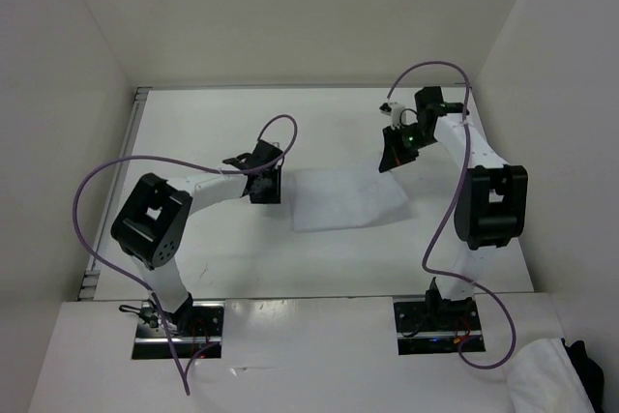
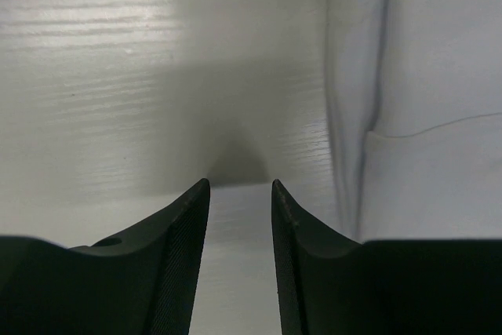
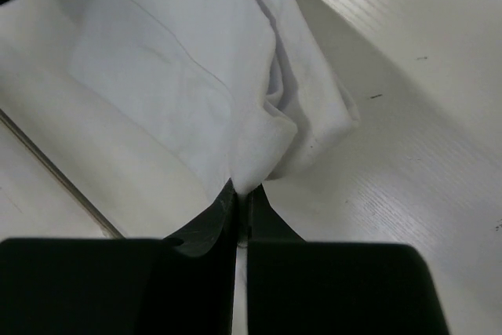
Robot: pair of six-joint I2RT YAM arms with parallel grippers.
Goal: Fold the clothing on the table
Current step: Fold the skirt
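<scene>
1 clothing (image 1: 343,198) corner pinched in down-tilted right fingers (image 3: 205,229); left fingers (image 2: 176,237) parted, low.

We see a matte white rectangular tabletop (image 1: 242,263) boxed in on three sides by plain white upright panels: a left wall panel (image 1: 53,103) along its left edge, a back wall panel (image 1: 309,16) along its far edge and a right wall panel (image 1: 571,94) along its right edge. A thin grey metal strip (image 1: 129,142) runs down the left edge from the far left corner. Along the near edge sits a glossy white ledge (image 1: 309,350) that catches soft glare. At the ledge's right end lies a bulky white cloth heap (image 1: 542,382), touching a black item (image 1: 586,363).
</scene>
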